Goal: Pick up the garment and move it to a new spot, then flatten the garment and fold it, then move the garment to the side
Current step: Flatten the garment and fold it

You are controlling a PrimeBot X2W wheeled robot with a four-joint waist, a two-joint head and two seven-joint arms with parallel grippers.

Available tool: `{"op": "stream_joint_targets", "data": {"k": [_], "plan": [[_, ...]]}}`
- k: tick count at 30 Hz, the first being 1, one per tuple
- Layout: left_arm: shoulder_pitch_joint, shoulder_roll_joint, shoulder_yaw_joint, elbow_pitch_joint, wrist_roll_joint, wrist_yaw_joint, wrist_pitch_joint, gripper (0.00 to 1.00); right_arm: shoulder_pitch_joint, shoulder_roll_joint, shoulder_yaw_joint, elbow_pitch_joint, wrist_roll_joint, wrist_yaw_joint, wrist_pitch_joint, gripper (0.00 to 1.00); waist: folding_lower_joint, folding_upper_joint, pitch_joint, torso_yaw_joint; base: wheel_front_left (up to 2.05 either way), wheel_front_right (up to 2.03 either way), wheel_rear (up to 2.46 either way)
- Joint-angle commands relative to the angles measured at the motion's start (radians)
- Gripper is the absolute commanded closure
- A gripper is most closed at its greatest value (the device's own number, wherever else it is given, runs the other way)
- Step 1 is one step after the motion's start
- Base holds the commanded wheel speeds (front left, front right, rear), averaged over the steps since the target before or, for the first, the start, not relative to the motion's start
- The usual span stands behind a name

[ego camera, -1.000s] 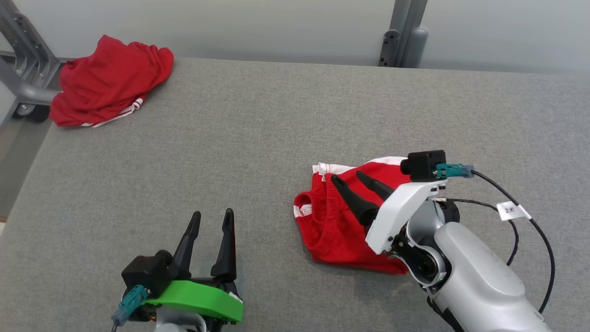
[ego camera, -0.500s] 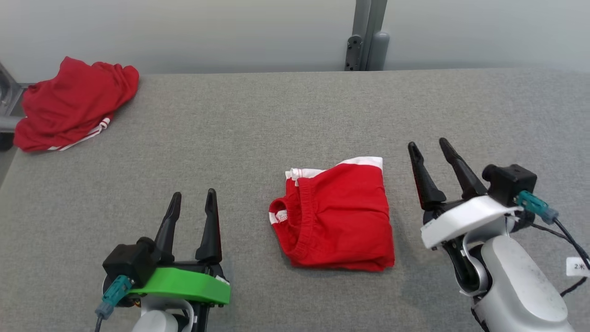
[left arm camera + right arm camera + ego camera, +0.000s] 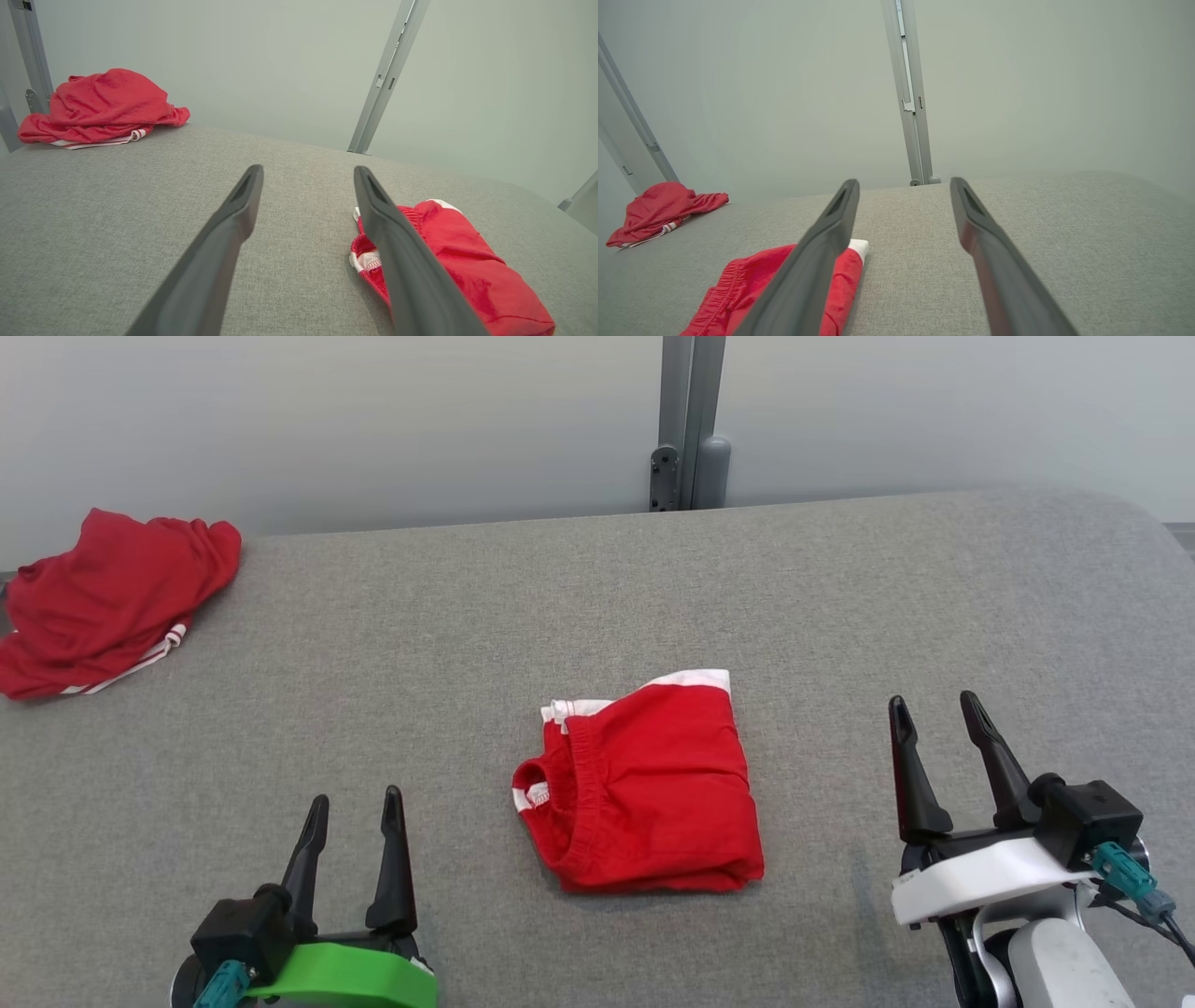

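The garment point(image 3: 644, 793), a pair of red shorts with white trim, lies folded into a compact square near the middle of the grey table point(image 3: 597, 597). It also appears at the lower right of the left wrist view point(image 3: 458, 261) and at the lower left of the right wrist view point(image 3: 784, 284). My left gripper point(image 3: 353, 800) is open at the lower left, well clear of the garment. My right gripper point(image 3: 934, 702) is open at the lower right, also apart from it. Neither holds anything.
A second red garment point(image 3: 103, 597) lies crumpled at the table's far left corner, also seen in the left wrist view point(image 3: 100, 107). A grey metal post point(image 3: 686, 425) stands behind the table's far edge against a pale wall.
My right gripper has lifted off the folded garment and drawn back to the right, staying open. The head camera has turned, shifting the whole scene left and down. The garment stays folded.
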Motion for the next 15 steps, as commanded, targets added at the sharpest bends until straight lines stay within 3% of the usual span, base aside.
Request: {"op": "stream_joint_targets", "data": {"k": [1,15], "plan": [[0.018,0.001,0.009,0.001,0.008,-0.002,0.0,0.0,0.021,0.001,-0.006,-0.009,-0.015,0.0,-0.004,0.0,0.0,0.0,-0.003,-0.003,0.0,0.0,0.0],[0.02,-0.023,0.038,0.02,0.036,-0.026,-0.001,0.0,0.037,0.002,-0.007,-0.012,0.005,0.0,-0.004,0.0,0.0,0.0,-0.002,0.005,0.0,0.0,0.0]]}}
